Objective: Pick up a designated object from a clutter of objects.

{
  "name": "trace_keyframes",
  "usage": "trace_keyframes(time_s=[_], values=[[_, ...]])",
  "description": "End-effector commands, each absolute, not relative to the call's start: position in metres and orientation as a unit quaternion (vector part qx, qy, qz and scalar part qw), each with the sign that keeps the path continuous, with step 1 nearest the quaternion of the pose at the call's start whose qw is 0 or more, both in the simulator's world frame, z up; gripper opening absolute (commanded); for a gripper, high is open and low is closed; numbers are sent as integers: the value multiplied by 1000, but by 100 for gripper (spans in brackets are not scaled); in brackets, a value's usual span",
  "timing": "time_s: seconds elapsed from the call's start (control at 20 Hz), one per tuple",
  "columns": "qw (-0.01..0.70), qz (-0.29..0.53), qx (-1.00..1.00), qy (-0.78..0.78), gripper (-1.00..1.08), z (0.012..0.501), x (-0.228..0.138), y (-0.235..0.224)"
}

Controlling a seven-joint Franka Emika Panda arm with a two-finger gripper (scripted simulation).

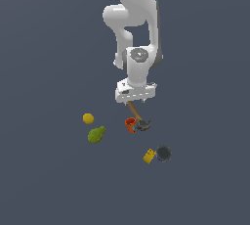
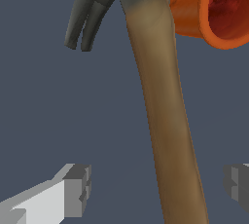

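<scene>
Hammer (image 1: 137, 119) (beside cup (image 1: 130, 124)) on plain grey floor (image 1: 49, 180).

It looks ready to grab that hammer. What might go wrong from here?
1. The open tool straddles the hammer far down its handle, away from the heavy head, so the hammer could tip or slip when lifted.
2. The orange cup lies right against the hammer near the head; lifting may knock it away.

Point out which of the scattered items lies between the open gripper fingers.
The hammer: its brown wooden handle runs between the gripper fingers. The orange-red cup sits beside the hammer's head, outside the fingers.
</scene>
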State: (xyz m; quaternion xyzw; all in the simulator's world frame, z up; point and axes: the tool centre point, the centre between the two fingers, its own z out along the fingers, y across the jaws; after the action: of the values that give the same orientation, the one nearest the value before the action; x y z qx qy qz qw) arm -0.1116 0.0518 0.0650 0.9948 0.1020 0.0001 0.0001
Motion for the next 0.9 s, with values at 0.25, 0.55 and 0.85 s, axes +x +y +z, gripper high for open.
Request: trace_keyframes(time_s=[0.25,0.55,0.85], values=[[0,0,995,102,100,36,-113,52],[0,0,995,102,100,28,-113,52],[0,0,995,102,-100,28,-113,52]])
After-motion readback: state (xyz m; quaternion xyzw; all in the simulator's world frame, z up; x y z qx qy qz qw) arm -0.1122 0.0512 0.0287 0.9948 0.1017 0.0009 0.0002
